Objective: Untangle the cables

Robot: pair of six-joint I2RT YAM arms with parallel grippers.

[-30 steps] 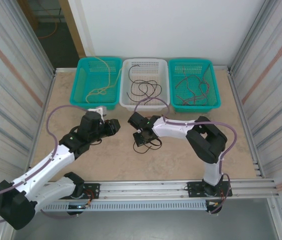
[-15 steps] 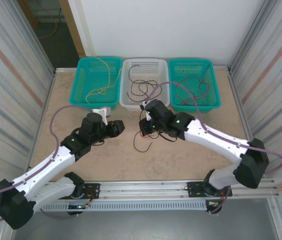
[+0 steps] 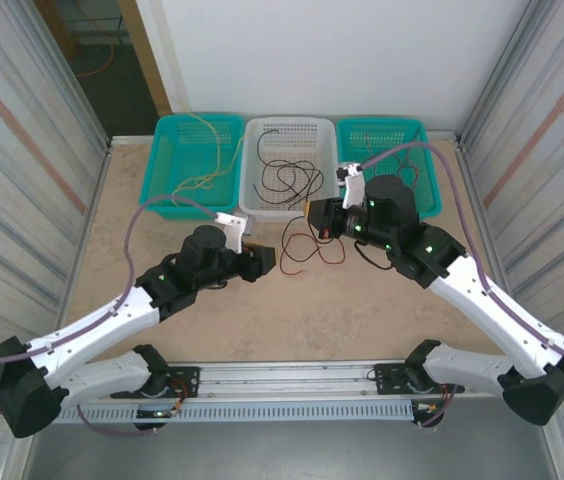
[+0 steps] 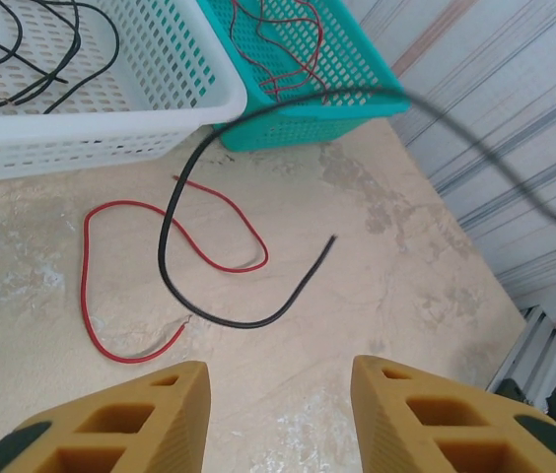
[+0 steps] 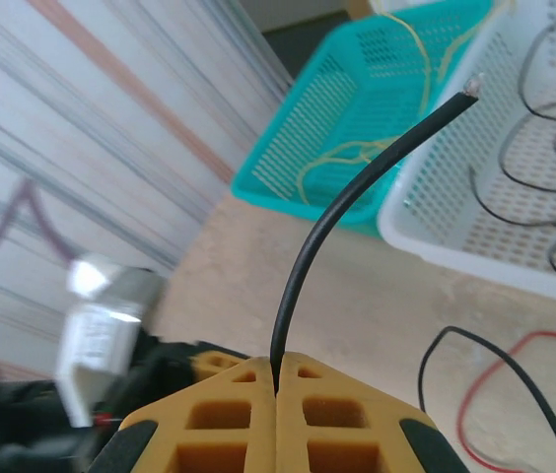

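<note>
The right gripper point(image 5: 278, 367) pinches a thin black flexible cable point(image 5: 329, 202), raised near the white plastic mesh basket point(image 3: 272, 212), its tail trailing beside a thin red curly cable point(image 4: 84, 276) on the beige tabletop point(image 4: 406, 256). The left gripper point(image 4: 280, 379) hovers spread (empty) above both. Separation seems under way; next, carry the black strand over the basket rim and let go.

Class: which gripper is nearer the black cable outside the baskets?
Right. The right gripper is shut on the black cable near one end. The left gripper is open, with the cable's loop ahead of it, not touching.
</note>
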